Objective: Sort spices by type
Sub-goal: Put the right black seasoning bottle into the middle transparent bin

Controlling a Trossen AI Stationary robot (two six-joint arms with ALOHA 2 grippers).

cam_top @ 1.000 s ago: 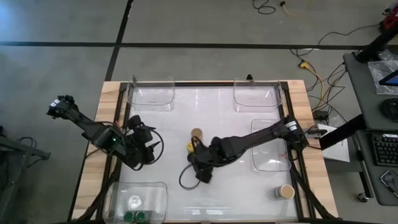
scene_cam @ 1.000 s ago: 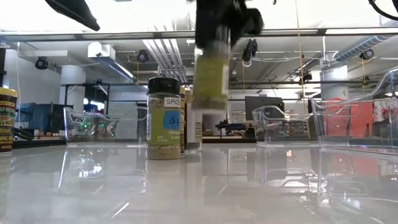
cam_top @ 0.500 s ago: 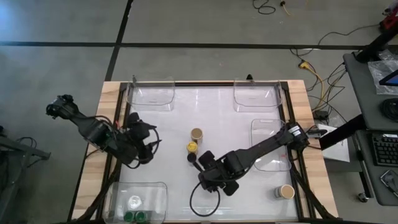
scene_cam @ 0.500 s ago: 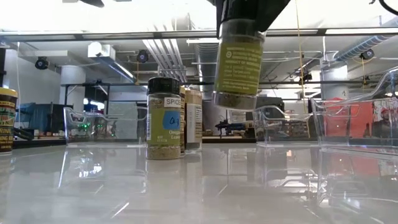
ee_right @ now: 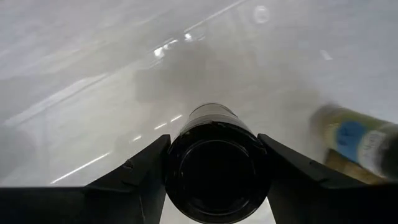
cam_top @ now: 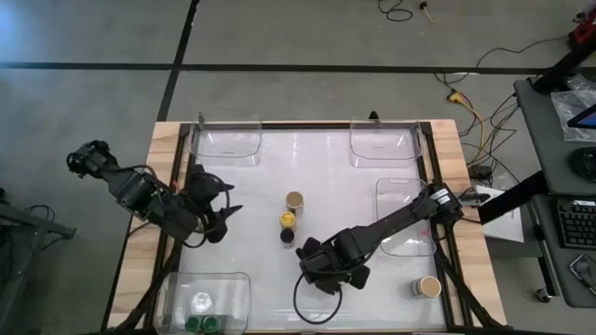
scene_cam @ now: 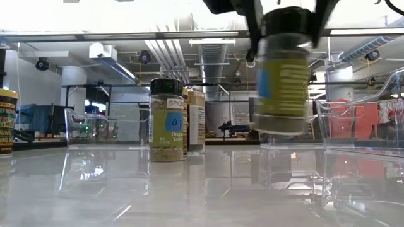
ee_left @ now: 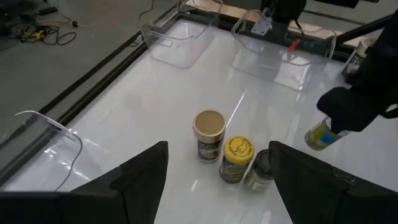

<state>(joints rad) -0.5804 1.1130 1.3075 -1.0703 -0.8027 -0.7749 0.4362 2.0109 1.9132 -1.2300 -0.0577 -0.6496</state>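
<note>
Right pincer (cam_top: 321, 270) grips a black-lidded round spice jar (scene_cam: 282, 69) aloft; three jars beside it unsorted, left pincer (cam_top: 216, 216) open, idle.

Bench (cam_top: 345, 181) centre is blocked by a tight cluster: tan-lid jar (cam_top: 294, 201), yellow-lid jar (cam_top: 288, 220) and black-lid jar (cam_top: 287, 237), just beside each other. Right hand (cam_top: 321, 270) hangs just near-right of that cluster with a jar (scene_cam: 281, 79) held off the surface. Clear trays sit at far left (cam_top: 226, 144), far right (cam_top: 382, 141), right edge (cam_top: 405, 216) and near left (cam_top: 207, 300). A lone jar (cam_top: 428, 287) stands near right. Left hand (cam_top: 216, 209) waits at the left edge. Open lanes: far centre between the trays, and near centre.
</note>
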